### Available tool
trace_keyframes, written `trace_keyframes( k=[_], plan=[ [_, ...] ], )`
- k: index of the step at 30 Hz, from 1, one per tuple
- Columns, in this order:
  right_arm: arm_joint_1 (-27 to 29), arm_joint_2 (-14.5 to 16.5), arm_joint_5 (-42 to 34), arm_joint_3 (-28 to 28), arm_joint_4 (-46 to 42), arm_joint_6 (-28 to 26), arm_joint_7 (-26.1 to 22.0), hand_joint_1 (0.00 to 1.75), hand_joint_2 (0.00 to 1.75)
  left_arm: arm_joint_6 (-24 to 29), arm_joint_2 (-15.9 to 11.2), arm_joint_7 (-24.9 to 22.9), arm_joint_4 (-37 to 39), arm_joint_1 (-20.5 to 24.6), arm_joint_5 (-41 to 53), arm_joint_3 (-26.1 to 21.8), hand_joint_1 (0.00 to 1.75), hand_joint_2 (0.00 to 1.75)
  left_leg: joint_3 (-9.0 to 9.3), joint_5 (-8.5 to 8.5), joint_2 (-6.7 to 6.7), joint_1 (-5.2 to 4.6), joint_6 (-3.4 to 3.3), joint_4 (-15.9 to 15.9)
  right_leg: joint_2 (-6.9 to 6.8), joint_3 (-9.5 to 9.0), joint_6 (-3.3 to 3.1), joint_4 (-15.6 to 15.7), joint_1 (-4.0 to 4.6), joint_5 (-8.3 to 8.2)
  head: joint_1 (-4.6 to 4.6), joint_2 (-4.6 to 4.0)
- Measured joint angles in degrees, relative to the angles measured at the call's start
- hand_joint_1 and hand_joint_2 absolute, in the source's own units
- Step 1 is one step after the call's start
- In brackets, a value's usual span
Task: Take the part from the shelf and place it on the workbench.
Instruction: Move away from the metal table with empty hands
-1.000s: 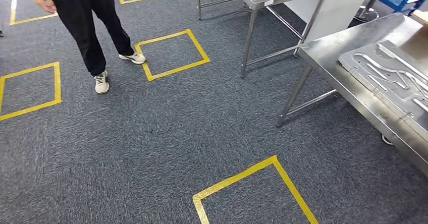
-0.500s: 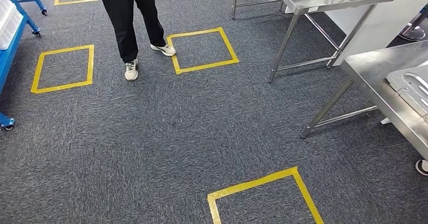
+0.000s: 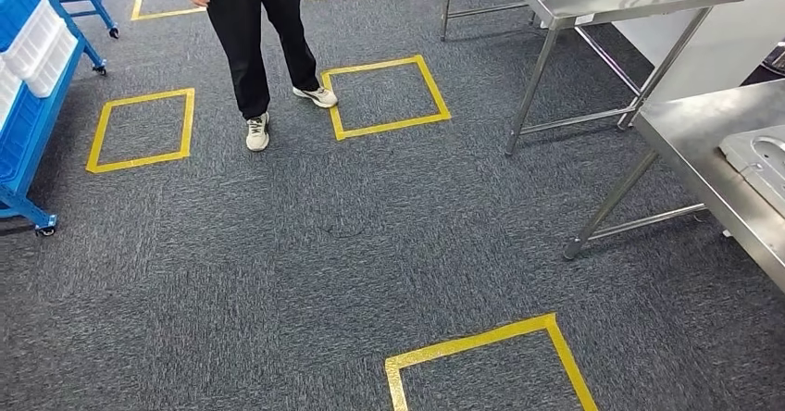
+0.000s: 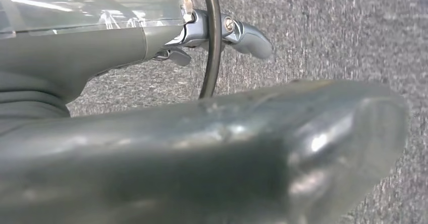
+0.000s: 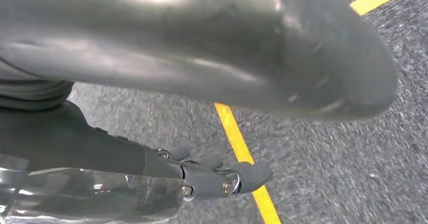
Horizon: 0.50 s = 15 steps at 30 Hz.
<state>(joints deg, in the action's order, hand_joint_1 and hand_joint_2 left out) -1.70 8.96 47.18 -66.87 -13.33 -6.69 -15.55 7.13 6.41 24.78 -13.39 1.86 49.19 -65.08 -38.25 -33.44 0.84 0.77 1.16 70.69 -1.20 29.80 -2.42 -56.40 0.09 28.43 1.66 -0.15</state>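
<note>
Currently, both hands are seen hanging over grey carpet, left hand (image 4: 222,32) and right hand (image 5: 212,176) w/ fingers apart and nothing held, while a metal part (image 3: 759,161) lies on the steel workbench (image 3: 690,138) at right, blue shelf (image 3: 32,105) at left.

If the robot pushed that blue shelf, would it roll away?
Probably yes: the blue shelf stands on small wheels. The carpet looks rough, so it would likely stop soon. Loaded with white bins, it may feel heavy.
</note>
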Motion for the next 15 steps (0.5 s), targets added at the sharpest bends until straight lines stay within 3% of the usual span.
trace_keyframes(
  k=[1,2,4,6,7,8,10,12,13,15],
  plan=[
    [0.0,0.0,0.2,-0.1,0.0,0.1,0.0,0.0,0.0,0.0,-0.1,0.0,0.0,0.0,0.0,-0.2,0.0,0.0,-1.02,-1.08,-0.05,0.0,0.09,2.6,-0.35,0.12,-0.02,-0.1,0.11,0.02,0.0,0.0],
    [0.0,0.0,0.5,-0.1,0.0,0.2,0.0,0.0,0.0,-0.1,-0.2,0.1,0.0,-0.1,0.1,-0.3,0.0,0.0,-1.15,-1.08,-0.17,0.0,0.14,3.4,-0.79,0.26,-0.02,-0.3,0.19,0.07,0.0,0.0],
    [0.0,0.1,1.1,-0.1,0.0,0.7,0.1,0.0,0.0,-0.3,-0.4,0.1,-0.1,-0.2,0.5,-0.5,0.0,0.0,1.53,1.52,-0.92,0.0,0.13,-0.8,-1.82,0.43,0.09,-0.7,0.24,0.3,0.0,0.0],
    [0.1,0.3,1.7,-0.1,0.1,1.0,0.3,0.0,0.0,-0.5,-0.6,0.1,-0.1,0.0,0.7,-0.5,0.0,0.0,5.68,4.17,-3.25,-0.17,-0.18,-8.5,-2.88,0.47,0.52,-1.4,0.4,0.76,0.0,0.0],
    [0.1,0.3,2.0,-0.1,0.1,1.0,0.5,0.0,0.0,-0.6,-0.6,0.2,-0.1,0.1,0.8,-0.5,0.0,0.0,6.86,4.69,-4.04,-0.29,-0.48,-10.8,-3.34,0.46,0.79,-1.7,0.52,0.99,0.0,0.0],
    [0.0,0.4,2.3,0.0,0.1,1.0,0.6,0.0,0.0,-0.6,-0.6,0.2,-0.2,0.1,0.9,-0.5,0.0,0.0,7.25,4.73,-4.39,-0.44,-0.8,-11.8,-3.76,0.43,1.07,-1.9,0.61,1.13,-0.01,0.0],
    [-0.1,0.4,3.0,0.0,0.1,0.8,1.0,0.0,0.0,-0.6,-0.7,0.2,-0.2,0.1,1.1,-0.5,0.0,0.0,7.16,5.06,-3.31,-0.55,-1.45,-12.0,-4.56,0.33,1.54,-1.9,0.64,1.24,-0.01,0.0],
    [-0.2,0.5,4.0,0.2,0.1,0.4,1.5,0.0,0.0,-0.4,-0.7,0.3,-0.2,0.0,1.3,-0.6,0.0,0.0,7.21,5.63,-2.3,-0.36,-2.17,-12.5,-3.48,0.63,2.21,-3.0,0.4,2.27,-0.01,0.0],
    [-0.2,0.5,4.5,0.3,0.1,0.2,1.8,0.0,0.0,-0.3,-0.8,0.4,-0.2,0.0,1.5,-0.6,0.0,0.0,7.18,5.95,-1.75,-0.21,-2.55,-12.7,-2.21,1.48,2.57,-5.1,0.22,3.75,-0.01,0.0],
    [0.0,0.6,5.7,0.7,0.2,-0.2,2.6,0.0,0.0,0.0,-0.8,0.5,-0.2,0.1,1.8,-0.6,0.0,0.0,6.81,6.3,-0.64,-0.16,-2.89,-12.8,0.28,4.6,3.01,-11.9,-0.22,7.68,-0.01,0.0]
  ],
)
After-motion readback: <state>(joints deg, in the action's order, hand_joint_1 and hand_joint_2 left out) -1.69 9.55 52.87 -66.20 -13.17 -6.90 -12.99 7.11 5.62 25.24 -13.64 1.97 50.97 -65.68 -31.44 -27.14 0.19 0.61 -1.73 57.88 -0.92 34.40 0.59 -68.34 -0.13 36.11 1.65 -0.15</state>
